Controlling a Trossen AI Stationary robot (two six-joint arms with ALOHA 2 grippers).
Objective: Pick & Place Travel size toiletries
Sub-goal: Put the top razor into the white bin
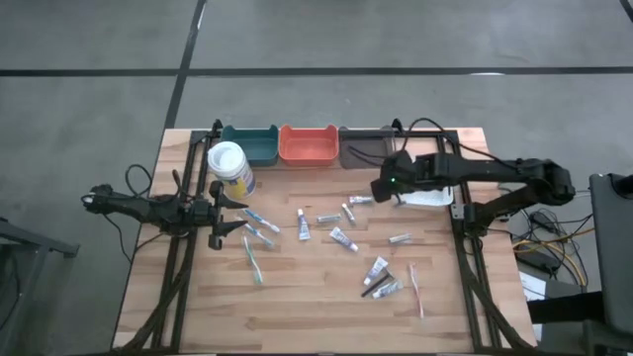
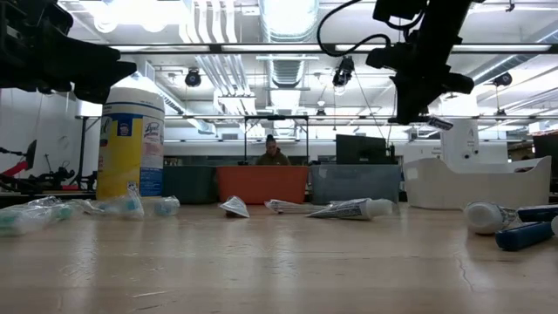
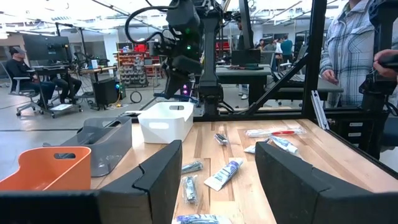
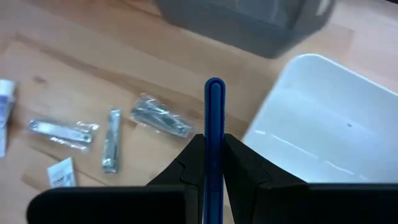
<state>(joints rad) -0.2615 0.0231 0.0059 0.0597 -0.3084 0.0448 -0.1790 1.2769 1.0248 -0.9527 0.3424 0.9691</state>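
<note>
My right gripper [image 4: 214, 149] is shut on a slim blue stick-like piece [image 4: 214, 106]. It hovers beside the white bin [image 4: 323, 124], at that bin's left edge in the high view [image 1: 391, 185]. Small white tubes [image 1: 343, 237], three blue and teal toothbrushes [image 1: 254, 259], a pink toothbrush [image 1: 415, 289] and a dark stick [image 1: 374, 288] lie flat on the wooden table. Wrapped silver pieces [image 4: 158, 121] lie below the right gripper. My left gripper [image 1: 229, 214] is open and waits at the table's left side, by the wipes canister [image 1: 230, 168]. My right gripper pinches the blue piece between its two fingers, partway along its length [image 4: 214, 134]. The piece lies along the fingers, and its rounded free end [image 4: 214, 84] sticks out past the fingertips. It is lifted clear of the table.
Teal [image 1: 249, 145], orange [image 1: 309, 145] and grey [image 1: 366, 148] bins stand in a row along the far edge, with the white bin [image 1: 435, 195] to their right, partly under the right arm. A tall wipes canister stands far left. People stand beyond the table [image 3: 354, 56].
</note>
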